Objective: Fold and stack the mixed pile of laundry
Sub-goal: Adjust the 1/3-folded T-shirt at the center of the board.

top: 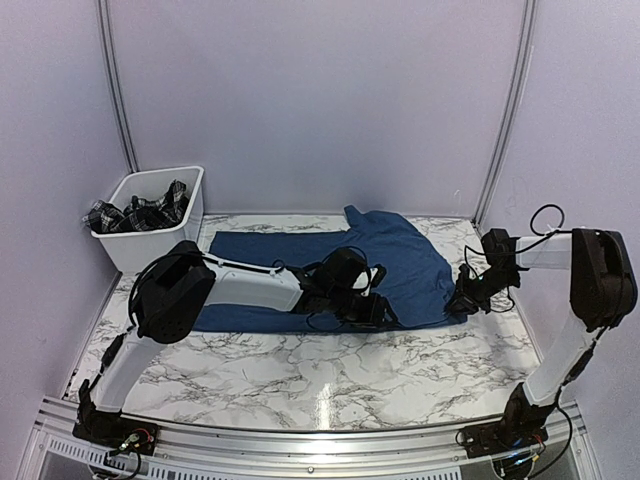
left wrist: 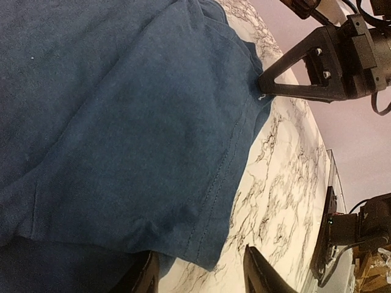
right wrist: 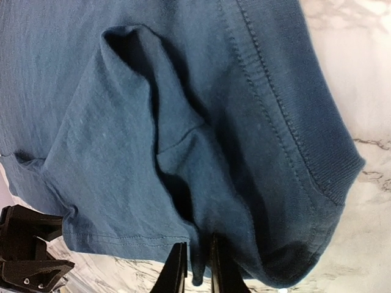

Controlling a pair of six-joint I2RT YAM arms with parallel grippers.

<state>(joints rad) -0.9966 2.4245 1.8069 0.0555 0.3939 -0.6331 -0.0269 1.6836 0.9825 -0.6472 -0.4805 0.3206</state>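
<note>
Only overhead shows plaid garment [top: 140, 213] in bin [top: 150, 250]. Navy t-shirt [top: 400, 260] hem: left gripper [left wrist: 198, 268] jaws released beside it; right gripper [right wrist: 197, 259] jaws narrowly astride it, grip unclear.

Left arm [top: 250, 285]: white tubular links, bulky black joint housings, black wrist block. Right arm [top: 600, 275]: same build, large black elbow casing, thin black cable [top: 547, 206] looping loose above the forearm. Bases [top: 100, 425] black, with small red spots beside them. Left fingers [left wrist: 143, 278] and right fingers [right wrist: 177, 268]: black, slim, tapered. Right finger mount is triangular, with two small silver screws [left wrist: 325, 74].
</note>
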